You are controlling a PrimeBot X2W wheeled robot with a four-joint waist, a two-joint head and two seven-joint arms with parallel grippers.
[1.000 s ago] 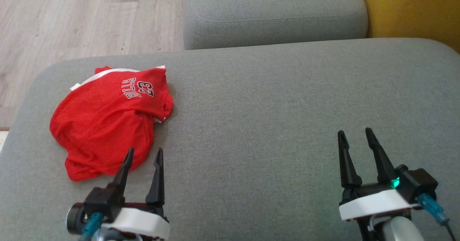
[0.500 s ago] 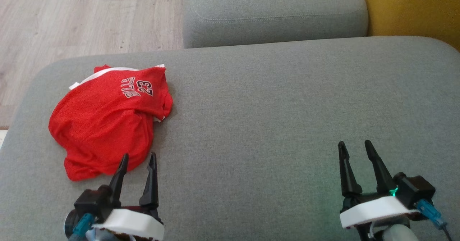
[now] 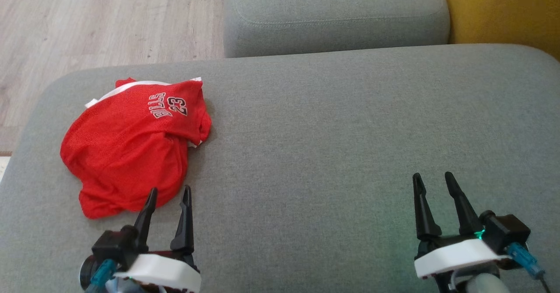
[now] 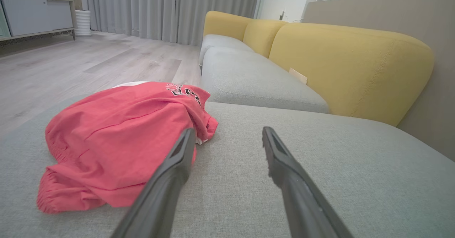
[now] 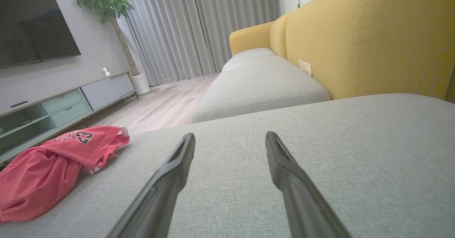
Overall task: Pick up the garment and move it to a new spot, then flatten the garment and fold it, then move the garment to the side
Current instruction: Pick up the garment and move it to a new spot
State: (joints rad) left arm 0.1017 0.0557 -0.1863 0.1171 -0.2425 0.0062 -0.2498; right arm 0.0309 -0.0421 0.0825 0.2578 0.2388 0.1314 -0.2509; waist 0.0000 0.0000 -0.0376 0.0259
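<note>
The garment (image 3: 131, 144) is a red jersey with white trim and the number 23, lying crumpled on the left part of the grey sofa seat (image 3: 328, 153). In the left wrist view the garment (image 4: 121, 138) sits just ahead and left of my fingers. My left gripper (image 3: 169, 191) hovers open at the garment's near right edge, nothing between its fingers. Far to the right, my right gripper (image 3: 433, 177) is open and empty above bare cushion. From the right wrist view the garment (image 5: 53, 163) shows at the far left, and the right gripper (image 5: 230, 138) points along the seat.
A second grey seat cushion (image 3: 334, 15) lies beyond the near one, with yellow backrests (image 4: 348, 67) along the right. Wooden floor (image 3: 87, 22) runs past the sofa's left and far edge. A TV cabinet (image 5: 67, 99) and potted plant (image 5: 106, 0) stand across the room.
Both grippers drew back toward me, lower in the head view, between one second and half a second ago, and have held still since. Both stayed open. The garment has not moved.
</note>
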